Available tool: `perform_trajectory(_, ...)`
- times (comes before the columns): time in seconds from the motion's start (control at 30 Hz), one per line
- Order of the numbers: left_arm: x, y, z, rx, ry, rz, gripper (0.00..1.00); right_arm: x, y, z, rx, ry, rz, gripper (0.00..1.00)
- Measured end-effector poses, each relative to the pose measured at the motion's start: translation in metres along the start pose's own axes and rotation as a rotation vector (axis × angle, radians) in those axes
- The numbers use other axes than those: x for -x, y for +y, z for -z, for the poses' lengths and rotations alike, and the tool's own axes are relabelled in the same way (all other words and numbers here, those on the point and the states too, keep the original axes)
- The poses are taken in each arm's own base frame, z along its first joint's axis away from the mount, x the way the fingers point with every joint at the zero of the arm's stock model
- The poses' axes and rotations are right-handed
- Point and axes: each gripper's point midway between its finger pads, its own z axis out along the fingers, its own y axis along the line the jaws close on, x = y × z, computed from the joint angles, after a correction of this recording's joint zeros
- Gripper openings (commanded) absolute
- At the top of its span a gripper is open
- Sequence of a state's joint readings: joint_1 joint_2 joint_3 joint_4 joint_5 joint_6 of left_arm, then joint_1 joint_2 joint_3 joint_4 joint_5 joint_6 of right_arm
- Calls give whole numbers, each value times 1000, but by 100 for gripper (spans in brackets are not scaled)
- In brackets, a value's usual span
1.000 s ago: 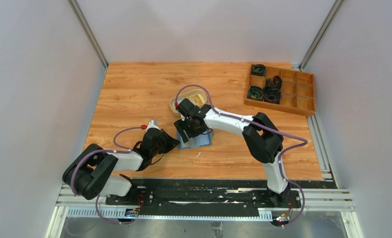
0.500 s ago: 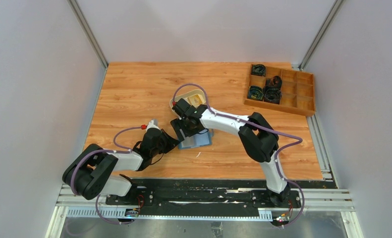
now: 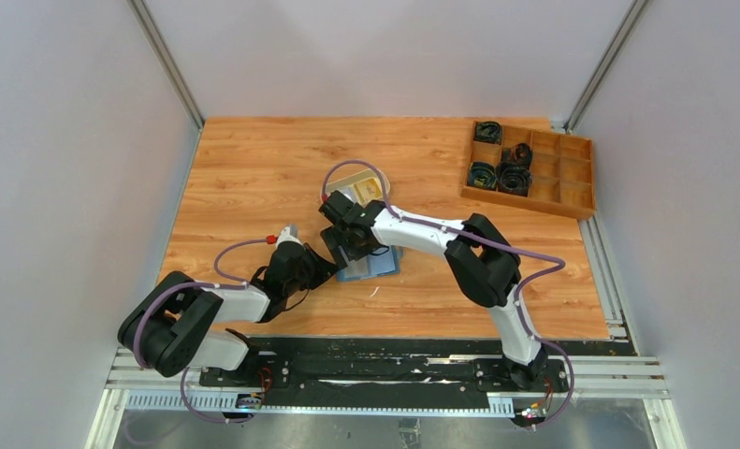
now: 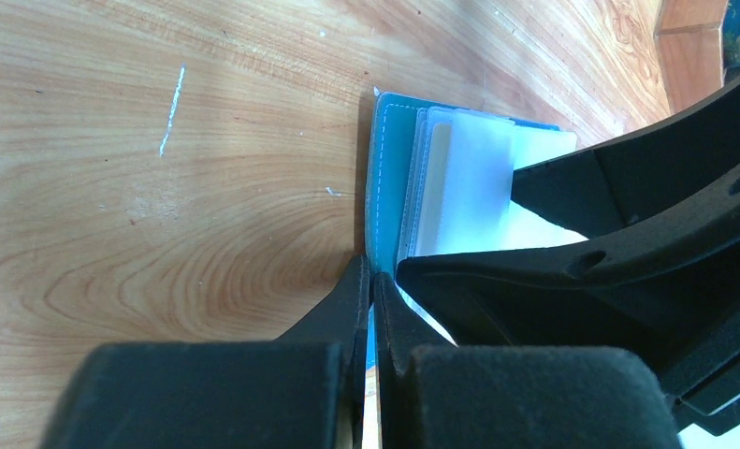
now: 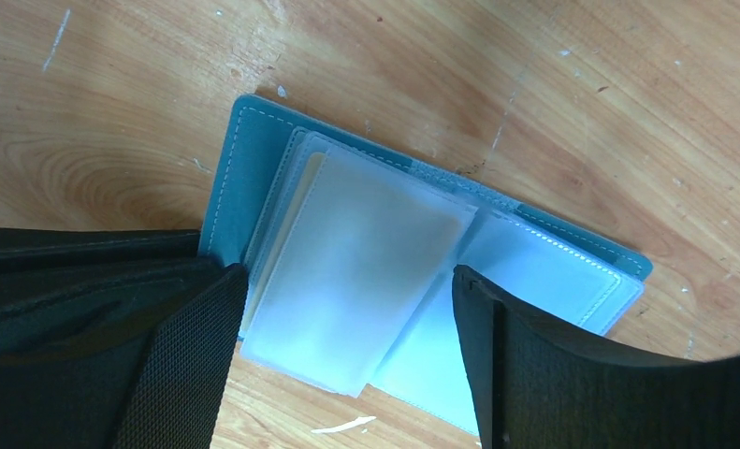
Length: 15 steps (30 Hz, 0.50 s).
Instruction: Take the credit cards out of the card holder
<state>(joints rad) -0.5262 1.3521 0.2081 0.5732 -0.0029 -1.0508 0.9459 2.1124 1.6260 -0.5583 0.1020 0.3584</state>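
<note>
Holder (image 3: 373, 267): blue, lay open and flat on the table (image 3: 253, 178), near the middle, just near of the tray (image 3: 347, 174). Clear sleeves (image 5: 366, 253) were fanned over its paler inner face; a cream strip (image 5: 311, 187) showed inside the left sleeve, but whether it was a card could not be told. Cards (image 3: 370, 186): a yellow piece and a paler one beside it lay in the tray, too small in the top view to tell apart further. Left gripper (image 4: 371, 281): low on the table at the holder's left edge, fingers pinched together on the blue cover. Right gripper (image 5: 349, 276): directly above the holder, jaws spread wide, one finger at the left edge of the sleeves and the other over the right half; contact with the sleeves could not be told. The two grippers stood just beside each other, the right one on the far side. Box (image 3: 572, 192): wooden, with compartments, at the far right corner, well apart from the holder; dark coiled items lay in several of its left compartments.
</note>
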Motion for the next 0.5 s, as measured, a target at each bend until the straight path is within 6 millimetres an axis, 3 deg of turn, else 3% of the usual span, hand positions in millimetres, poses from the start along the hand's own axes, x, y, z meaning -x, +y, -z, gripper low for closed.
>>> perform_trajectory(0.4, -1, -1, 0, -1, 2, -2, 0, 0, -12, 4, -89, -16, 63, 85)
perform_trajectory(0.5, -2, -1, 0, -3, 5, -3, 0, 0, -13, 5, -108, -21, 82, 93)
